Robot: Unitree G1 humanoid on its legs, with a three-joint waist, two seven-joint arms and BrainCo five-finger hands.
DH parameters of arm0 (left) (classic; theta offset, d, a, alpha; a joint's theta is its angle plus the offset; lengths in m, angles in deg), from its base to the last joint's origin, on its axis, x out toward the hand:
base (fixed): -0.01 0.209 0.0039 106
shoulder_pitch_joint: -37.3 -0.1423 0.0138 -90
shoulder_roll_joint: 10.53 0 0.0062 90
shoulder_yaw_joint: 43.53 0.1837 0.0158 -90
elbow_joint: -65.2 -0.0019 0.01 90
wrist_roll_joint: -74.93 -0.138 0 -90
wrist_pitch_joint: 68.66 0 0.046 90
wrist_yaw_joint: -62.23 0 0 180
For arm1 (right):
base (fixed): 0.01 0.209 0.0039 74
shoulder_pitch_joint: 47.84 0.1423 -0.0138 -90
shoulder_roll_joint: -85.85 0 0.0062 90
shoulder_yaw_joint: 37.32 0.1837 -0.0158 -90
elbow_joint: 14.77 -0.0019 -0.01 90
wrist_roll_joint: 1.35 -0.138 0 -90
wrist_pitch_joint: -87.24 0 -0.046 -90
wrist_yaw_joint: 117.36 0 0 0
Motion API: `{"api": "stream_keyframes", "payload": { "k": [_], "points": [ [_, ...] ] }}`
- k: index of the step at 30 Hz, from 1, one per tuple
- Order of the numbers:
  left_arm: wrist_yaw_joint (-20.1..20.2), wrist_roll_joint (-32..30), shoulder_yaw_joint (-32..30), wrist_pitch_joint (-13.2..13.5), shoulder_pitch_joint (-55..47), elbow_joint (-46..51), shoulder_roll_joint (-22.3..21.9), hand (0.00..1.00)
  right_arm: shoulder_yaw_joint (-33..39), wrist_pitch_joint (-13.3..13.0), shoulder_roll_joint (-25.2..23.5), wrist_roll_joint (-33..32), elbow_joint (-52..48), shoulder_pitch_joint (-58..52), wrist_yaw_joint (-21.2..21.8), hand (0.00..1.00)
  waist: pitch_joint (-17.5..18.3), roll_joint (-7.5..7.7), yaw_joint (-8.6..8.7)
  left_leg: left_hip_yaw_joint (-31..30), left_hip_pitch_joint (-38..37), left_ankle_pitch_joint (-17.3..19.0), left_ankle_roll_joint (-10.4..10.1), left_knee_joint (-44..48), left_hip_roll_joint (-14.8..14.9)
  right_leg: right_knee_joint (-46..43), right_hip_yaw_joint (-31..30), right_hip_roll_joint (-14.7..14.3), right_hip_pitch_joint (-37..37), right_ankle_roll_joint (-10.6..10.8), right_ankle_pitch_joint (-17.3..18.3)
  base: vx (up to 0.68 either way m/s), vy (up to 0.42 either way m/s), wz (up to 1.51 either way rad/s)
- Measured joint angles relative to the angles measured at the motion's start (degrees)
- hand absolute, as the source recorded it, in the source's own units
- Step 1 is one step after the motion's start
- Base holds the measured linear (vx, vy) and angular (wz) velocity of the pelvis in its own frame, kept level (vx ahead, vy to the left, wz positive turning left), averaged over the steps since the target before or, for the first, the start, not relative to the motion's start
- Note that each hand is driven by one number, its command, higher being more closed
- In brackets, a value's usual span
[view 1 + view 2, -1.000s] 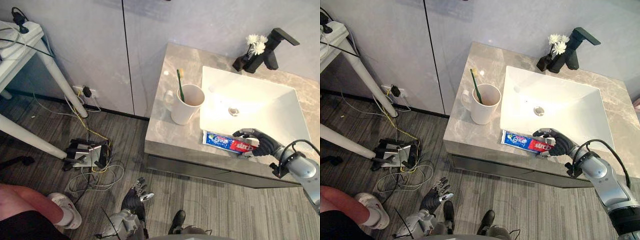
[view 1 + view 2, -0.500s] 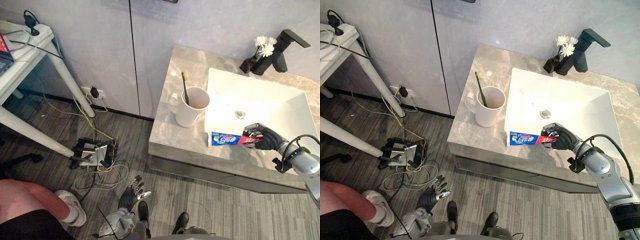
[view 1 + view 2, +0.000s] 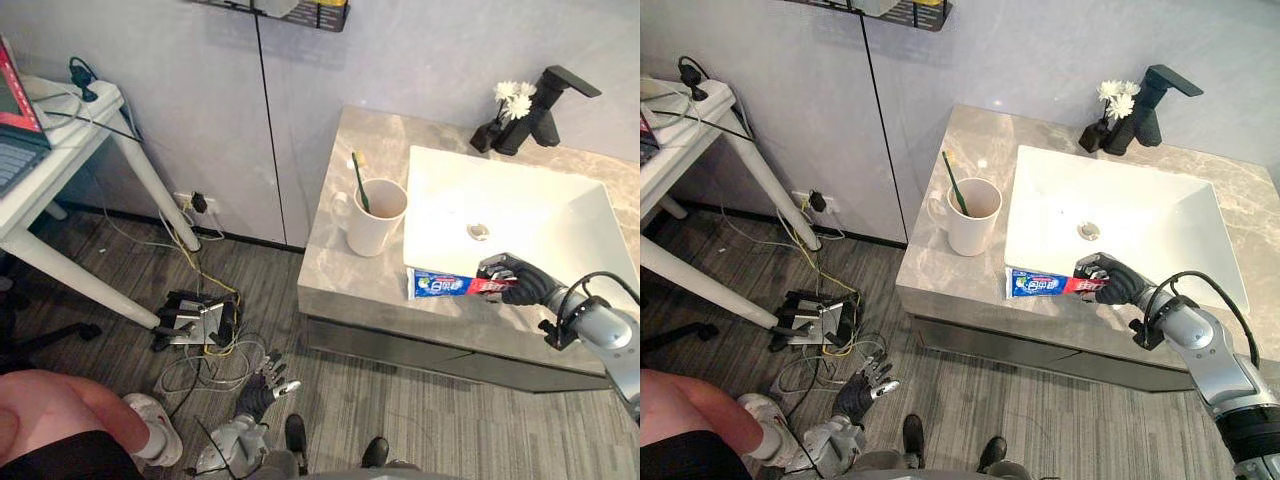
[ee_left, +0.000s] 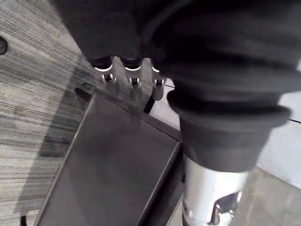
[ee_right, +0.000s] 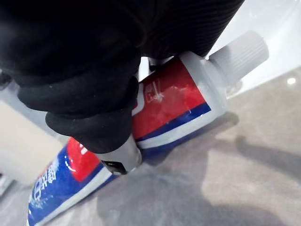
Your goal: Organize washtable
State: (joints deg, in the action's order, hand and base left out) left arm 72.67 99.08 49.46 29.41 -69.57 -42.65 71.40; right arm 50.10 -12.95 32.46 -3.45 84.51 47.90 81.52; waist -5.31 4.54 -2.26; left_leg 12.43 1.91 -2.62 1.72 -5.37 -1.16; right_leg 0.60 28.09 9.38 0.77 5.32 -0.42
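A blue, red and white toothpaste tube [image 3: 445,287] is held level on the front strip of the grey marble washtable [image 3: 345,270], its cap end in my right hand [image 3: 515,283]. That hand's fingers and thumb curl round the tube's red part [image 5: 169,108], with the white cap [image 5: 240,52] sticking out past them. A white mug [image 3: 375,217] with a green toothbrush [image 3: 360,183] in it stands left of the white basin [image 3: 520,200]. My left hand [image 3: 262,378] hangs low by the floor in front of the cabinet, fingers [image 4: 132,75] relaxed and holding nothing.
A black faucet [image 3: 548,100] and a small dark vase of white flowers [image 3: 510,98] stand behind the basin. At the left are a white table [image 3: 60,150] with a laptop, floor cables with a power strip [image 3: 195,315], and a person's leg [image 3: 60,420].
My right hand has closed round the toothpaste tube on the counter's front strip and holds it level. The camera has shifted, so the whole scene sits differently.
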Motion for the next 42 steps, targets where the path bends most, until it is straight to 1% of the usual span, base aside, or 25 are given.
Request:
{"api": "stream_keyframes", "payload": {
  "k": [2, 4, 5, 8, 9, 12, 13, 15, 16, 17, 20, 22, 24, 26, 28, 30, 32, 33, 34, 37, 39, 42],
  "points": [
    [-0.6, 0.1, -2.1, 0.0, 0.0, 2.1, -0.1, 0.0, 1.9, 0.0, 0.0, 0.0, 0.6, 1.5, -0.3, 1.0, 0.9, -0.21, 0.25, 0.0, 0.0, -0.1, 0.1, 0.0, 0.0, 0.3, 0.1, -0.1, 0.2, 0.0, 0.0, 0.0, 0.0, 0.0],
    [-0.8, 0.6, -5.8, 0.1, 0.0, 4.7, -1.1, 0.0, 7.1, 0.0, 0.0, -0.1, 0.7, 2.9, -1.7, 1.0, 2.0, -0.68, 1.03, -0.5, -0.2, -0.2, 0.2, 0.0, 0.0, 0.7, 0.7, -0.2, 0.8, 0.0, 0.0, 0.0, -0.006, 0.12],
    [-0.8, 0.7, -6.6, 0.1, 0.0, 5.2, -1.4, 0.0, 8.4, 0.0, 0.0, -0.1, 0.7, 3.7, -2.0, 1.0, 2.2, -0.82, 1.33, -0.6, -0.4, -0.2, 0.2, 0.0, 0.0, 0.7, 0.9, -0.2, 1.1, 0.0, 0.0, 0.01, -0.007, 0.12],
    [-1.0, 2.4, -10.4, 0.1, -0.2, 8.5, -3.2, 0.0, 15.9, -0.2, 0.0, -0.7, 0.7, 7.2, -4.9, 1.0, 3.0, -1.26, 1.46, -0.9, -1.0, -0.2, 0.2, 0.0, 0.0, 1.0, 1.2, -0.3, 2.0, 0.0, 0.0, 0.0, -0.007, 0.05],
    [-1.8, 2.7, -11.2, 0.1, -0.5, 10.0, -3.8, 0.0, 18.2, -0.3, 0.0, -1.7, 0.6, 8.3, -6.4, 1.0, 3.6, -1.45, 1.49, -0.9, -1.1, -0.2, 0.2, 0.0, 0.0, 1.1, 1.4, -0.3, 2.1, 0.0, 0.0, 0.0, -0.003, 0.05],
    [-2.2, 3.0, -12.7, 0.1, -0.8, 12.8, -4.9, 0.0, 21.9, -0.6, -0.1, -3.6, 0.5, 10.1, -9.1, 1.0, 4.5, -1.89, 1.45, -1.3, -1.2, -0.2, 0.2, 0.0, -0.1, 1.1, 1.7, -0.2, 2.4, 0.0, 0.0, 0.0, 0.0, 0.05],
    [-2.2, 3.0, -12.7, 0.1, -0.8, 13.1, -4.9, 0.0, 22.2, -0.6, -0.3, -3.8, 0.5, 10.2, -9.3, 1.0, 4.5, -1.91, 1.42, -1.3, -1.2, -0.2, 0.2, 0.0, -0.1, 1.2, 1.7, -0.2, 2.4, 0.0, 0.0, -0.01, -0.001, 0.05],
    [-2.3, 4.0, -12.5, 0.0, -0.8, 17.7, -5.4, 0.0, 24.1, -0.6, -4.1, -5.4, -0.9, 11.0, -11.4, 1.0, 4.7, -2.0, 1.45, -1.4, -1.7, -0.2, 0.1, 0.0, -0.1, 1.3, 1.9, -0.3, 3.1, 0.0, 0.0, 0.0, 0.0, 0.0],
    [-2.3, 4.3, -12.5, 0.0, -0.8, 19.1, -5.5, 0.0, 24.4, -0.6, -5.4, -5.9, -1.9, 11.0, -11.6, 1.0, 4.8, -2.12, 1.44, -1.5, -1.7, -0.2, 0.1, 0.0, -0.1, 1.3, 1.9, -0.3, 3.1, 0.0, 0.0, 0.0, 0.0, 0.0],
    [-2.2, 4.5, -12.4, 0.0, -0.7, 21.8, -5.5, 0.0, 24.5, -0.6, -7.7, -6.5, -3.9, 11.0, -12.1, 1.0, 5.0, -2.41, 1.55, -1.5, -1.7, -0.2, 0.1, 0.0, -0.1, 1.3, 1.9, -0.3, 3.1, 0.0, 0.0, 0.0, 0.0, 0.0],
    [-2.0, 5.1, -11.8, 0.0, 1.9, 26.9, -4.7, 0.0, 22.8, -0.6, -12.7, -7.1, -8.3, 11.0, -12.7, 1.0, 5.5, -3.26, 1.47, -1.9, -1.7, -0.3, 0.1, 0.0, -0.2, 1.4, 2.2, -0.3, 3.3, 0.0, 0.0, 0.0, 0.0, 0.06],
    [-2.0, 6.4, -9.9, 0.0, 5.5, 29.5, -2.2, 0.0, 19.0, -0.6, -16.0, -7.6, -10.8, 11.2, -12.6, 1.0, 5.7, -3.56, 1.48, -2.7, -1.7, -0.5, -0.1, 0.0, -0.2, 1.6, 3.0, -0.4, 3.8, 0.0, 0.0, 0.0, -0.008, 0.19],
    [-2.0, 6.8, -7.8, -0.1, 8.7, 31.0, 0.0, 0.0, 15.3, -0.5, -18.1, -8.0, -11.0, 12.3, -12.4, 1.0, 5.7, -3.57, 1.29, -3.1, -1.8, -0.7, -0.2, 0.0, -0.1, 1.7, 3.4, -0.5, 4.1, 0.0, 0.0, 0.0, -0.009, 0.14],
    [-2.0, 7.0, -4.5, -0.2, 13.3, 32.2, 2.6, 0.0, 10.4, -0.3, -20.6, -8.2, -11.0, 14.6, -11.8, 1.0, 5.7, -3.59, 0.94, -3.3, -1.8, -0.9, -0.2, 0.0, -0.1, 1.7, 3.6, -0.6, 4.2, 0.0, 0.0, -0.01, 0.0, 0.09],
    [-2.2, 9.2, -0.7, -0.7, 18.8, 32.3, 4.5, 0.0, 6.0, 0.2, -24.5, -8.7, -11.1, 17.4, -11.0, 1.0, 5.7, -3.59, 0.78, -4.0, -1.8, -1.3, -0.1, 0.0, -0.1, 1.7, 4.4, -0.6, 4.6, 0.0, 0.0, -0.01, 0.008, 0.18],
    [-2.5, 10.1, 0.8, -1.1, 20.8, 32.3, 4.8, 0.0, 4.5, 0.5, -26.5, -8.8, -11.1, 18.2, -11.1, 1.0, 5.7, -3.59, 0.76, -4.4, -2.0, -1.4, -0.1, 0.0, -0.2, 1.7, 4.8, -0.6, 5.0, 0.0, 0.0, 0.0, 0.008, 0.12],
    [-3.3, 11.3, 3.4, -1.6, 23.7, 32.2, 4.9, 0.0, 1.3, 0.9, -29.7, -9.5, -11.1, 19.0, -11.1, 1.0, 5.7, -3.59, -0.02, -4.5, -2.4, -1.4, -0.2, 0.0, -0.2, 1.6, 4.8, -0.6, 5.5, 0.0, 0.0, -0.01, 0.005, 0.02],
    [-3.3, 11.3, 4.1, -1.6, 24.3, 32.2, 5.0, 0.0, 0.5, 1.1, -30.4, -9.7, -11.1, 19.0, -11.1, 1.0, 5.7, -3.6, -0.17, -4.5, -2.5, -1.5, -0.2, 0.0, -0.2, 1.6, 4.8, -0.6, 5.6, 0.0, 0.0, -0.02, 0.008, 0.07],
    [-3.4, 11.3, 5.5, -1.7, 25.4, 31.8, 5.4, 0.0, -1.0, 1.8, -31.5, -9.9, -11.1, 19.0, -10.9, 1.0, 5.7, -3.61, -0.19, -4.8, -2.8, -1.5, -0.2, 0.0, -0.2, 1.6, 5.0, -0.6, 6.0, 0.0, 0.0, -0.03, 0.009, 0.08],
    [-3.4, 11.2, 8.3, -3.0, 27.9, 29.9, 5.9, 0.0, -4.2, 2.4, -33.7, -9.8, -11.1, 19.0, -9.6, 1.0, 5.7, -3.67, -0.1, -5.1, -2.8, -1.8, -0.1, 0.0, -0.3, 1.4, 5.1, -0.5, 6.0, -0.1, 0.0, -0.04, 0.015, 0.04],
    [-3.4, 11.2, 9.3, -3.8, 29.3, 28.2, 5.8, 0.0, -5.1, 2.9, -35.2, -9.8, -11.1, 18.8, -8.5, 1.0, 5.6, -3.71, -0.02, -5.2, -2.8, -1.9, -0.1, -0.1, -0.3, 1.1, 5.1, -0.5, 5.9, -0.1, 0.1, -0.05, 0.023, 0.01],
    [-3.4, 11.2, 10.5, -4.2, 29.7, 27.4, 5.9, 0.0, -5.4, 3.3, -36.6, -9.6, -11.1, 18.4, -8.4, 1.0, 5.6, -3.77, 0.1, -5.2, -2.9, -1.9, -0.1, -0.3, -0.4, 0.8, 5.0, -0.3, 5.9, -0.1, 0.1, -0.04, 0.033, 0.01]
  ]
}}
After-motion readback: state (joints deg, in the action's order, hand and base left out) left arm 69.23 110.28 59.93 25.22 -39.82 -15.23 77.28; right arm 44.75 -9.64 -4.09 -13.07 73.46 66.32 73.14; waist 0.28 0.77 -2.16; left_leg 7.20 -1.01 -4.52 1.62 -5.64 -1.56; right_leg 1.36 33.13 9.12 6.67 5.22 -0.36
